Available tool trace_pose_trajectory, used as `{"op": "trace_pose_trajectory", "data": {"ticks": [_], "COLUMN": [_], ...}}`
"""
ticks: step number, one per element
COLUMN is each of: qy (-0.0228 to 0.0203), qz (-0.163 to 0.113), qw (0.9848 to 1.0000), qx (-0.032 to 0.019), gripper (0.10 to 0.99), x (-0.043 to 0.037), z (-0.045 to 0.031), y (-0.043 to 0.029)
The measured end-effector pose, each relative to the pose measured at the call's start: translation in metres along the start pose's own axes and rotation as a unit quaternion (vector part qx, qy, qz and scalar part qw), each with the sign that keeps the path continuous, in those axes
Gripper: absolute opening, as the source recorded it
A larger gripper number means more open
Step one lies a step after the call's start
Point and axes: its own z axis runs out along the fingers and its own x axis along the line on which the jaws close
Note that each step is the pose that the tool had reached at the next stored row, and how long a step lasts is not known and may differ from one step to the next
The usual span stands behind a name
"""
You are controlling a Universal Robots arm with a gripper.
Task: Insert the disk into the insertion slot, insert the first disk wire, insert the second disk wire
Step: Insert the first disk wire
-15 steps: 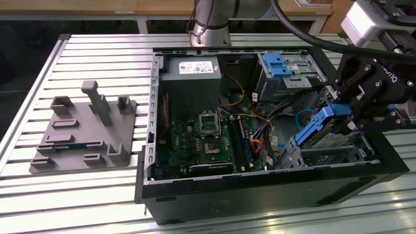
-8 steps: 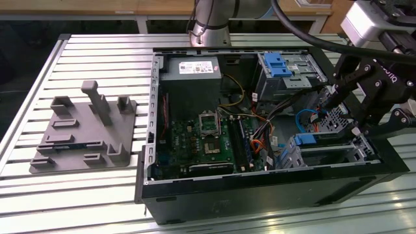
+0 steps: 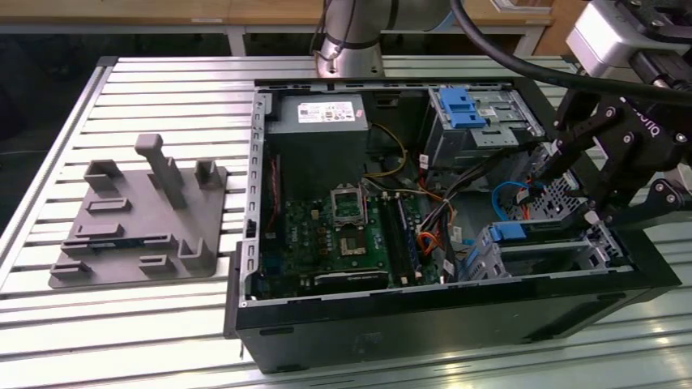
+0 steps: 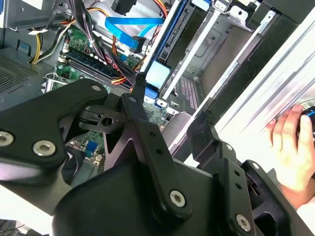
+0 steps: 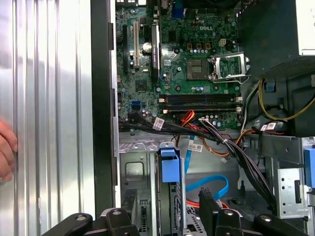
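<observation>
Exterior view, left to right. A grey moulded plastic fixture with upright posts (image 3: pixel 141 219) is seen lying on the slatted aluminium table (image 3: pixel 162 324). Beside it stands the open black computer case (image 3: pixel 433 312). Inside it a green motherboard (image 3: pixel 335 235) is seen, and at the far side a grey metal bay with a blue latch (image 3: pixel 465 105).

Further right, the silver hard drive in its bright blue plastic carrier (image 3: pixel 500 233) is found seated inside the silver perforated sheet-metal drive cage (image 3: pixel 605 247), at the case's near corner on the exterior view's right. The blue carrier end is exposed toward the motherboard. A loose flat blue cable (image 3: pixel 508 190) is draped just beside the cage.

The black two-finger gripper (image 3: pixel 562 194) is held over the cage. Its fingers (image 4: pixel 140 123) are spread wide apart; nothing is seen gripped between them. One fingertip is placed close to the blue cable; contact cannot be judged.

In the second wrist view, a person's hand (image 4: pixel 290 142) is seen resting on the table outside the case.
</observation>
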Motion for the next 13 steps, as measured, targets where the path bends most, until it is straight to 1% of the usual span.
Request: {"op": "trace_pose_trajectory", "data": {"ticks": [9, 10, 11, 13], "qy": [0.0001, 0.0020, 0.0088, 0.0267], "qz": [0.000, 0.000, 0.000, 0.001], "qw": [1.0000, 1.0000, 1.0000, 0.9996], "qx": [0.0000, 0.0001, 0.0005, 0.0014], "gripper": [0.616, 0.616, 0.616, 0.616], "x": [-0.0004, -0.0021, -0.0053, -0.0108], "z": [0.0000, 0.0001, 0.0004, 0.0008], "y": [0.0000, 0.0001, 0.0003, 0.0005]}}
